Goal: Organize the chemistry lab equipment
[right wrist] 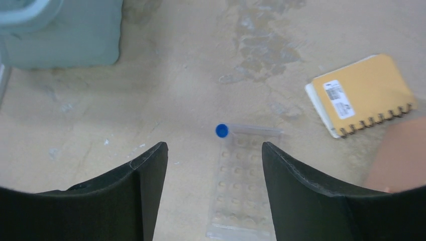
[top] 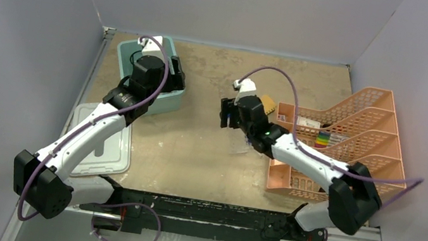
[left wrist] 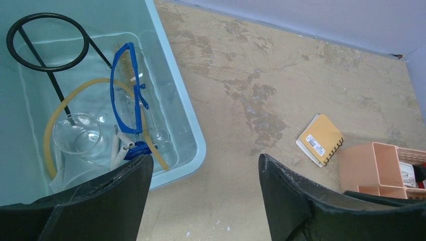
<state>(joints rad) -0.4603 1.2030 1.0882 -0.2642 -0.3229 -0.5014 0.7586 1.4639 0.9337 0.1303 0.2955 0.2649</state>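
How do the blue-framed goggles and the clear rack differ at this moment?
The goggles lie inside the teal tub; the clear rack lies flat on the table. The goggles have a blue frame; the clear rack is colourless. Both are see-through, and neither is held.

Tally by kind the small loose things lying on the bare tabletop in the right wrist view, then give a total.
Blue-capped tube: 1
Clear rack: 1
Yellow spiral notebook: 1
Total: 3
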